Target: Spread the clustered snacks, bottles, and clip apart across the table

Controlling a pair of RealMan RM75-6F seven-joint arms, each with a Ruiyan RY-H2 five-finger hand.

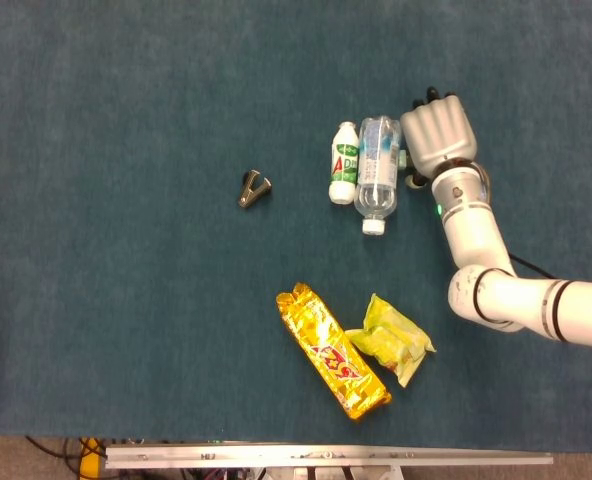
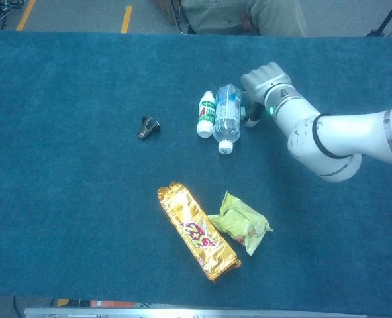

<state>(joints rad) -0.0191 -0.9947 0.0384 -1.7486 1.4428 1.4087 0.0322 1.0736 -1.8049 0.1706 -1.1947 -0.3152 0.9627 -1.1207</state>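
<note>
A clear water bottle (image 1: 378,170) (image 2: 227,118) lies on the blue table, side by side with a small white bottle with a green label (image 1: 345,163) (image 2: 207,114). My right hand (image 1: 438,135) (image 2: 263,81) sits palm down with its fingers curled, touching the water bottle's right side and gripping nothing. A black binder clip (image 1: 253,188) (image 2: 148,127) lies apart to the left. Nearer the front, a long gold snack pack (image 1: 331,350) (image 2: 197,230) touches a crumpled yellow-green snack bag (image 1: 396,340) (image 2: 241,222). My left hand does not show.
The blue cloth (image 1: 106,250) covers the whole table, with bare stretches on the left and at the far side. A metal rail (image 1: 326,457) runs along the front edge. A person (image 2: 249,14) sits beyond the far edge.
</note>
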